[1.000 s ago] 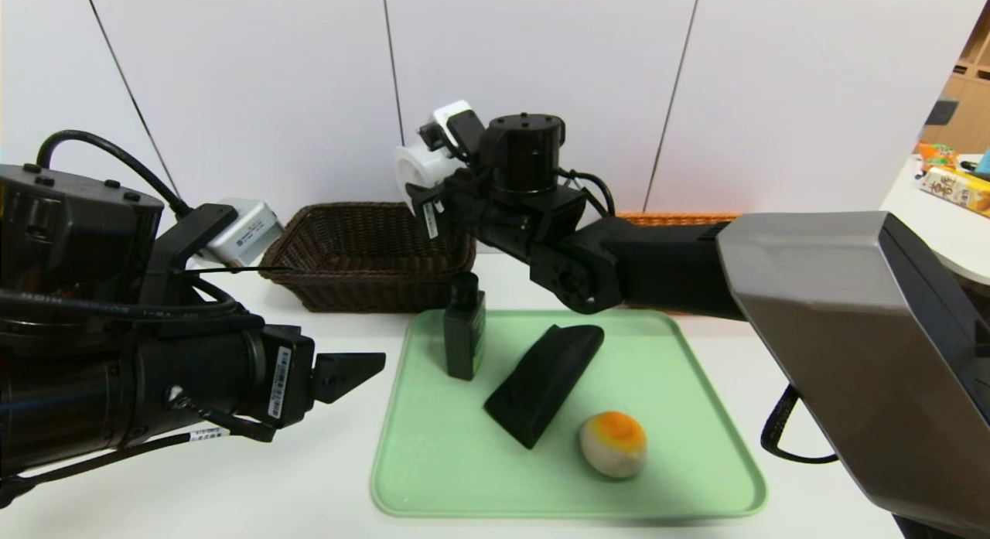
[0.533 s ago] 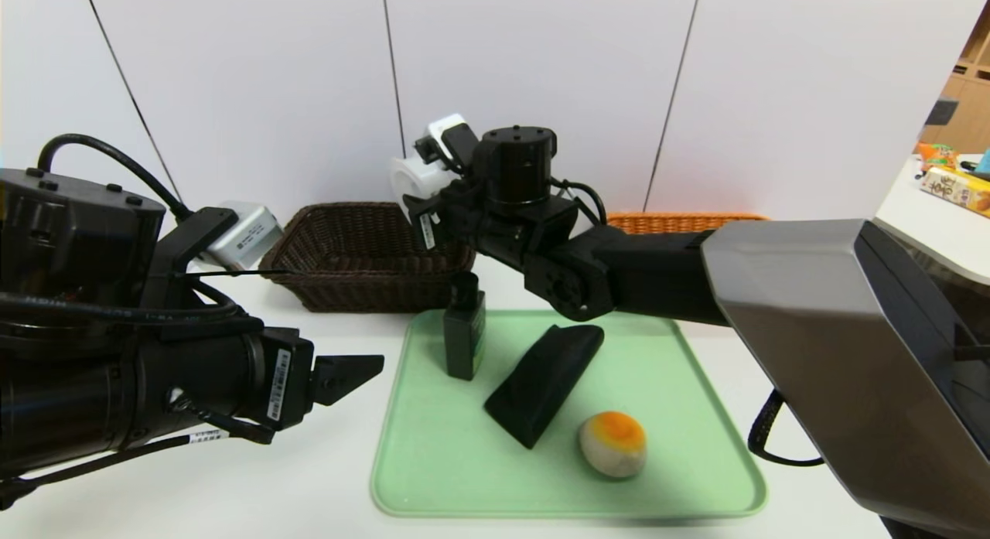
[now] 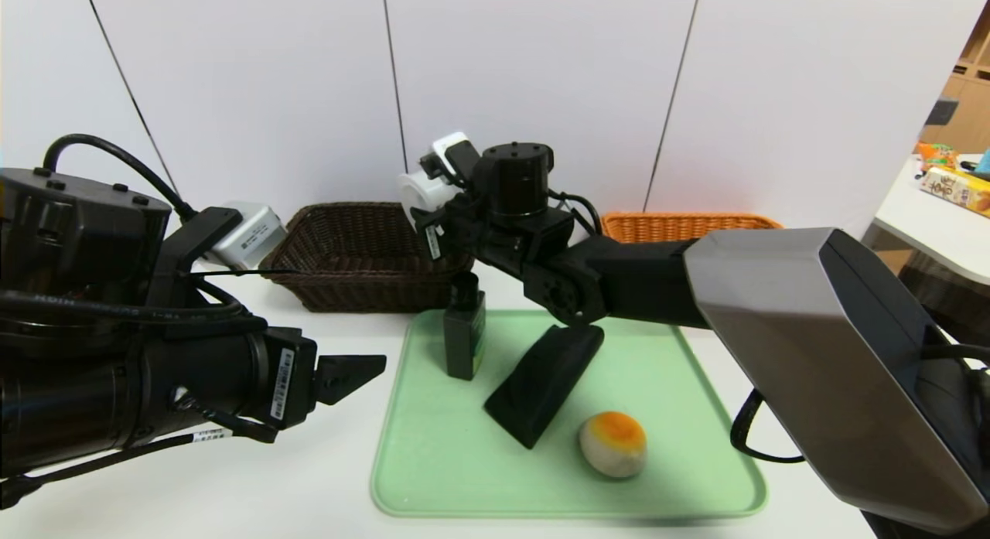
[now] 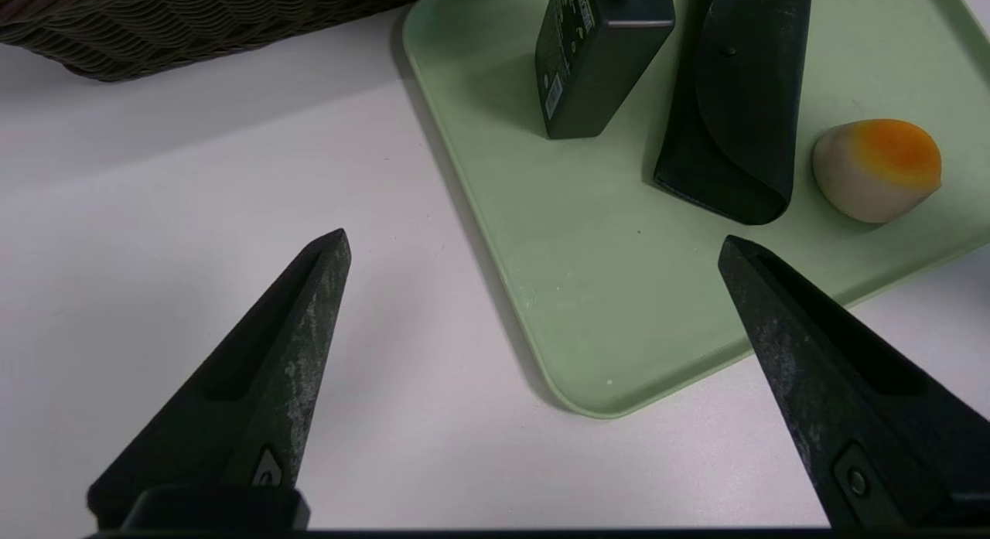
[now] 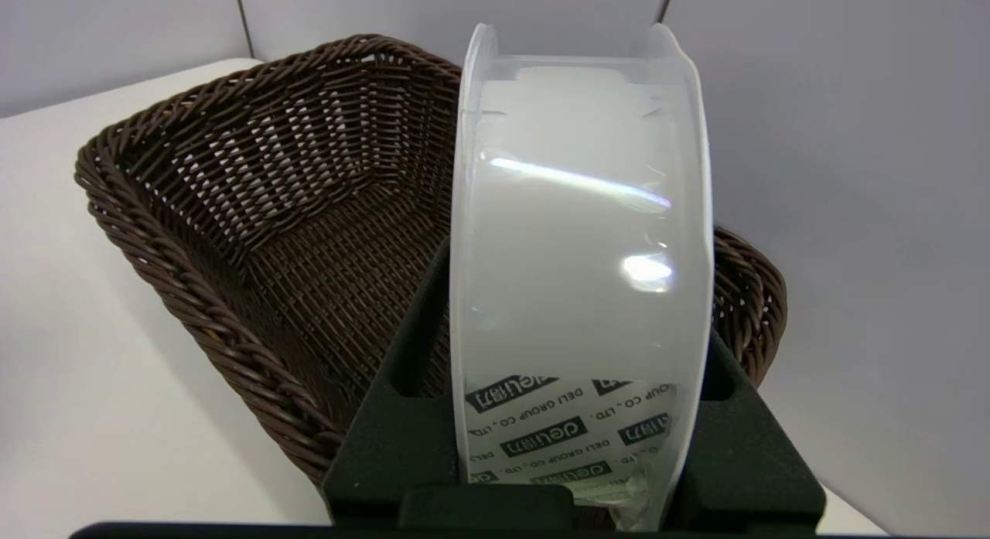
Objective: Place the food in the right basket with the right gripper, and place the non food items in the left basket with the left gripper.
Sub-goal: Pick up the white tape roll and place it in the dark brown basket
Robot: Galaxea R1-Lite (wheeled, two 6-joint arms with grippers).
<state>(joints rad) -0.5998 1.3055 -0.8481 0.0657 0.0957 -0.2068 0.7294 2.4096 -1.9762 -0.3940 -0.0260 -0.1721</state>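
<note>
White roll held over the dark brown woven basket [image 5: 255,237]; nothing is sorted yet.

The white round labelled roll [image 5: 580,291] is clamped in the right gripper [image 5: 576,415] at frame centre; the left gripper [image 4: 534,245], lower left, is spread empty. The green square bottle [image 3: 464,334], black glasses case [image 3: 541,384] and yellow-topped bun [image 3: 612,444] are left on the pale green tray [image 3: 433,477].

The off-white bun [image 3: 612,444] with a yellow-orange top sits upright beside the black glasses case [image 3: 544,383]. The dark green bottle [image 3: 464,332] stands upright. The white labelled roll [image 5: 580,284] is held on edge above the dark brown basket [image 3: 363,253]; the orange basket [image 3: 681,224] sits farther right.

Bright, even light; soft shadows, sharp focus.
</note>
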